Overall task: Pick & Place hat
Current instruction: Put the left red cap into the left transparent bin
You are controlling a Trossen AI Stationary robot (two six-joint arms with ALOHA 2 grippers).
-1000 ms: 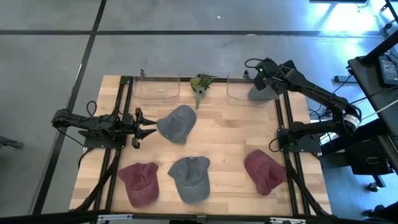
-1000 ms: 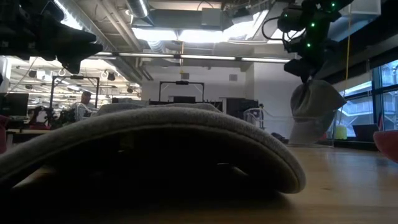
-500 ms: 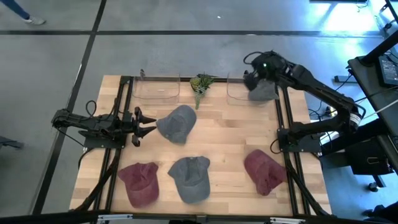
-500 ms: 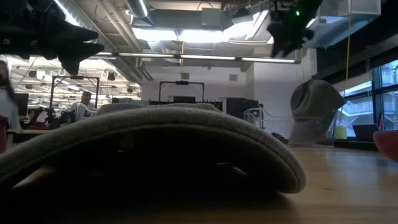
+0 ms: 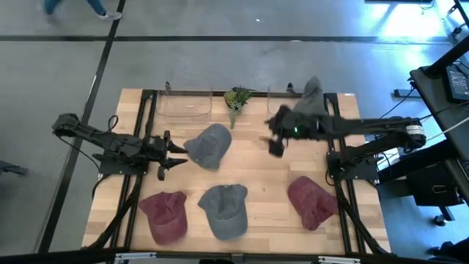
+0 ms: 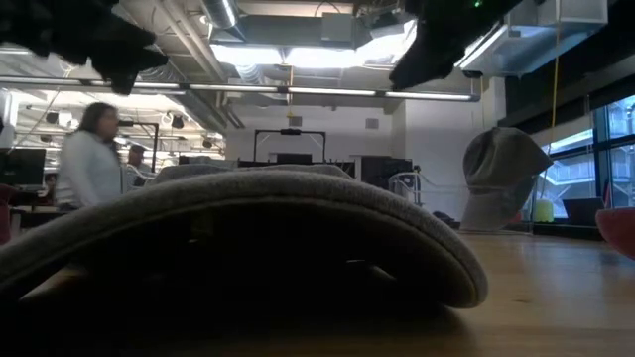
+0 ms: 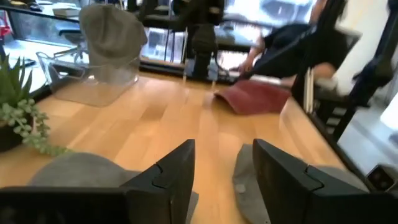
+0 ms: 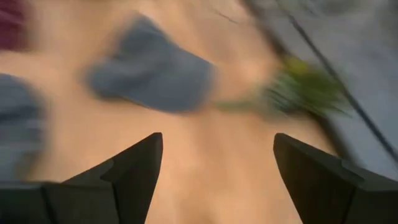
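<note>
Hats lie scattered over the wooden table in the high view: a grey hat left of centre, a red hat at lower left, a blue-grey hat at bottom centre, another red hat at lower right. A fifth, pale grey hat stands propped at the clear bin in the upper right, so I judge that one placed. My right pincer hangs over bare wood right of centre, with nothing in it. My left pincer sits at centre left, just beside the grey hat's edge, fingers spread. A plant stands at upper centre between the two bins.

In the low view the nearest hat fills the lower frame; the pale grey hat shows upright at right. A person walks by at far left, in the room beyond.

In the left wrist view my own fingers are parted, and the grey hat's crown lies directly under them at the bottom edge.

In the right wrist view my fingers are wide apart and empty; the scene is blurred, with a blue-grey shape at upper left.

To do this step well, I judge I should pick one hat, come down over its crown or brim fold rather than flat cloth, pinch a real bunch of fabric, and lift straight before travelling, staying clear of the other arm.
</note>
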